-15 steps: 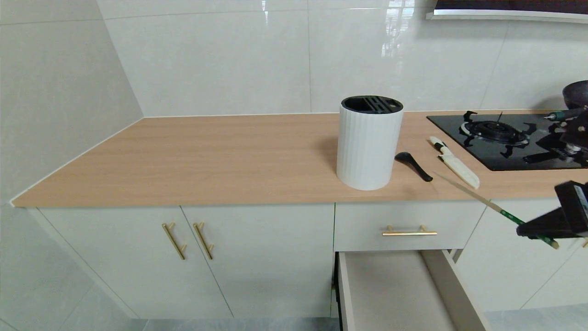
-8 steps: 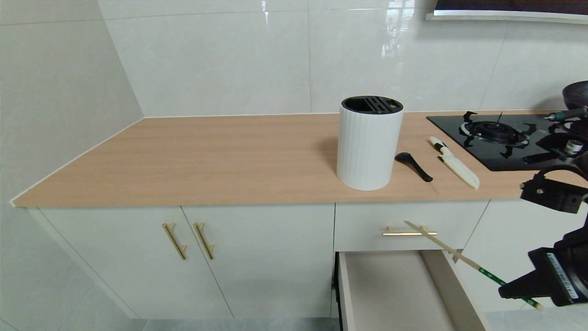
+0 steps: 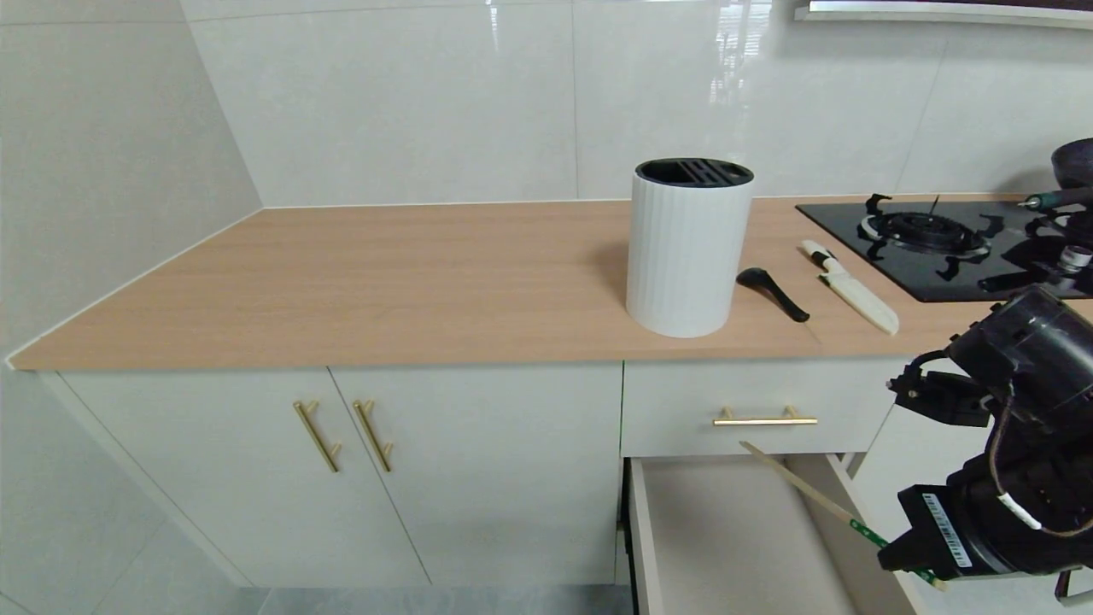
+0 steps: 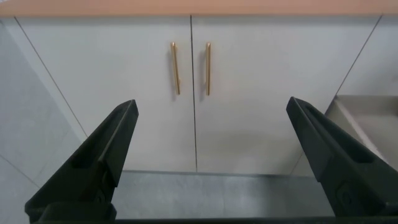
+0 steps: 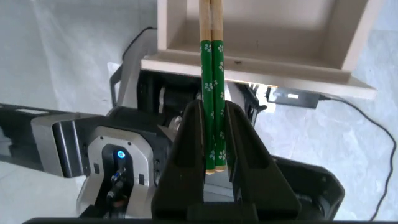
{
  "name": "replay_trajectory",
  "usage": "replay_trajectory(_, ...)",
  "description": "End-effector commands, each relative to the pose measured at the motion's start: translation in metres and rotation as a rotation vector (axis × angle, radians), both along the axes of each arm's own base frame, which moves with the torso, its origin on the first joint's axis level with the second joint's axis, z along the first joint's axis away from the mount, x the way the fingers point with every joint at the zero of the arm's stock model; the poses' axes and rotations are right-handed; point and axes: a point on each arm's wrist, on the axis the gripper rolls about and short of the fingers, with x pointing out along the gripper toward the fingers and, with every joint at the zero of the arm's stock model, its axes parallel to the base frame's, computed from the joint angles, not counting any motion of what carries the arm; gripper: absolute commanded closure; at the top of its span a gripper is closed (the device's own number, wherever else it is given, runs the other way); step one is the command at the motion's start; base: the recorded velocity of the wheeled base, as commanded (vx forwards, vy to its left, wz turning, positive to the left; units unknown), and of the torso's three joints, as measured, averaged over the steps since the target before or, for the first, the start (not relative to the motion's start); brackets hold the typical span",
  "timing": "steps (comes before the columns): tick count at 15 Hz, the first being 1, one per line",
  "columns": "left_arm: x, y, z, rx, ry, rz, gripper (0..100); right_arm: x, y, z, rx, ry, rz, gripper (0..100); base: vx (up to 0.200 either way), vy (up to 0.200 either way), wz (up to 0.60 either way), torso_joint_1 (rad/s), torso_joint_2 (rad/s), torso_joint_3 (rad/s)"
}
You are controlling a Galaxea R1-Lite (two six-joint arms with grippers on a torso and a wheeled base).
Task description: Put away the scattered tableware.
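Hazard: the chopsticks (image 3: 803, 489) slant with their thin ends over the open drawer (image 3: 734, 534), close to its side wall. Let go from here, I judge they could strike that wall and tip out onto the floor. My right pincer (image 5: 210, 127) is clamped on both sticks near their green ends. My left pincer (image 4: 210, 109) stands wide apart, empty. The spoon (image 3: 773, 293) and the knife (image 3: 850, 295) lie on the counter (image 3: 384, 282).
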Motion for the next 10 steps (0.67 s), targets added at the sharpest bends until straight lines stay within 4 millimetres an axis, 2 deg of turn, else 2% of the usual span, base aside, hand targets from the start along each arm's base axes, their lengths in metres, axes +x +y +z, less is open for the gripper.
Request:
replay_trajectory(1, 0.0, 0.0, 0.0, -0.001, -0.001, 0.001, 0, 0.003, 0.002, -0.004, -0.01, 0.012, -0.001, 100, 0.0, 0.0, 0.0, -0.198, 0.47, 0.261)
replay_trajectory(10, 0.0, 0.0, 0.0, -0.001, -0.001, 0.001, 0, 0.014, -0.002, -0.008, -0.032, -0.022, -0.052, 100, 0.0, 0.0, 0.0, -0.193, 0.47, 0.275)
